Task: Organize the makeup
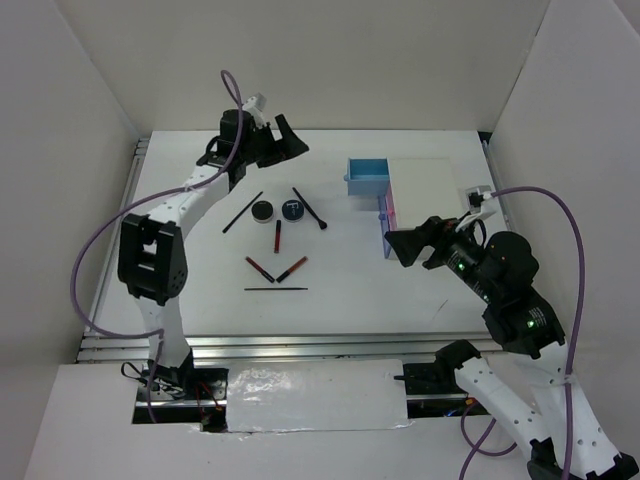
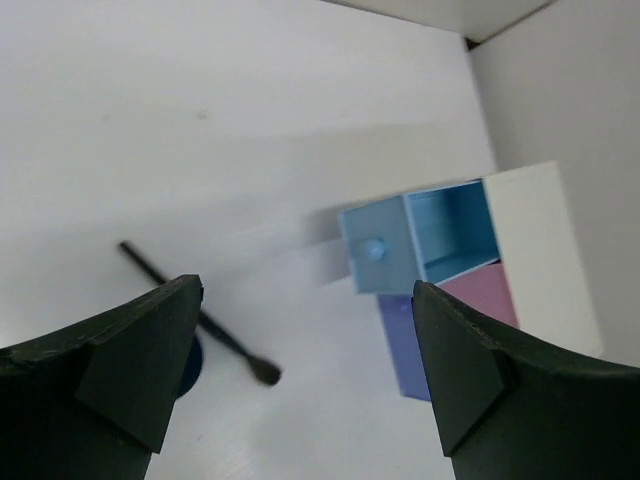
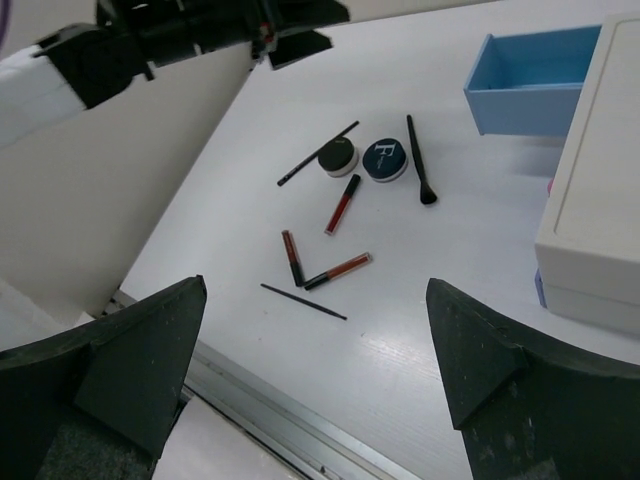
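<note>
Box [image 1: 430, 195]: white, on the right of the table [image 1: 400, 290]. Its blue drawer [image 1: 366, 178] stands pulled out to the left.

My left gripper [image 1: 290, 138] hangs well left of the box, beyond the drawer, jaws spread with nothing between them. My right gripper [image 1: 398, 248] sits at the box's near-left corner, likewise spread and empty.

All makeup lies loose on the table left of the box; none is stowed.

- Compacts [image 1: 263, 210]: judged rigid, light, slick-lidded. Take across the rim.
- Brush [image 1: 309, 208], beside them on the box side: stiff handle, soft head. Take mid-handle.
- Three red sticks [image 1: 277, 235], nearer my bases: light, apt to roll. Take across the barrel.
- Two pencils [image 1: 276, 289]: thin and low-lying, hardest to pinch. Take at mid-length.
</note>
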Motion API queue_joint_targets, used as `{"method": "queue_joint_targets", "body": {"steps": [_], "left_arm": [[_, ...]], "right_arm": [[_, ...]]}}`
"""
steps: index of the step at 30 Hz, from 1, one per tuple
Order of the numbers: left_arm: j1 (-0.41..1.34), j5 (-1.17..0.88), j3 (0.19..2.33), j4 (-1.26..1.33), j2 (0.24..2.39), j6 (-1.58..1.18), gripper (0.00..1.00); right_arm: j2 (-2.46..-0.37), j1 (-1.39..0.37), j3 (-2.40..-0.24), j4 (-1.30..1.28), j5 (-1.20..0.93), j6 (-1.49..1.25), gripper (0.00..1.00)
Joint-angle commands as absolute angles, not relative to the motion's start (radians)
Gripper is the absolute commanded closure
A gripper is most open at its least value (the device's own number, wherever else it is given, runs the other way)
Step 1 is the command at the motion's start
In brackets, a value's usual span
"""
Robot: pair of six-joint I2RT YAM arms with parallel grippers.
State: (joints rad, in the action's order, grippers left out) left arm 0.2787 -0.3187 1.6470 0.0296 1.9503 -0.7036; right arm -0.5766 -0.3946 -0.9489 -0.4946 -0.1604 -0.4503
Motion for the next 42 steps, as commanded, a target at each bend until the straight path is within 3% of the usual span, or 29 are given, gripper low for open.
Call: {"method": "queue_joint_targets", "body": {"steps": [1,5,11,17,25,37,42], "left_arm": [[0.29,-0.097,1.606,-0.259,1.786,-0.503,0.01],[0.33,0.079,1.427,-0.339,1.645,-0.497,0.01],[0.475,0.349,1.417,-0.488,1.686,-0.503,0.01],[0.495,0.357,1.361,-0.46,1.775,-0.517,0.03],[0.494,0.328,1.397,-0.456,1.908,-0.502,0.16],[0.48,0.278,1.401,-0.422,2.02,-0.505,0.41],[0.479,0.278,1.387,-0.422,2.026,-0.517,0.64]], "right_arm": [[-0.591,-0.4,-1.0,-0.48,-0.124,-0.429,0.0],[-0.601,-0.4,-1.012,-0.497,-0.008,-0.436,0.0],[-0.578,-0.402,-1.019,-0.529,0.083,-0.41,0.0],[-0.577,-0.402,-1.022,-0.543,0.087,-0.403,0.0],[-0.583,-0.403,-1.014,-0.525,0.061,-0.4,0.0],[-0.583,-0.402,-1.005,-0.514,0.055,-0.393,0.0],[-0.586,-0.402,-1.008,-0.515,0.058,-0.396,0.0]]}}
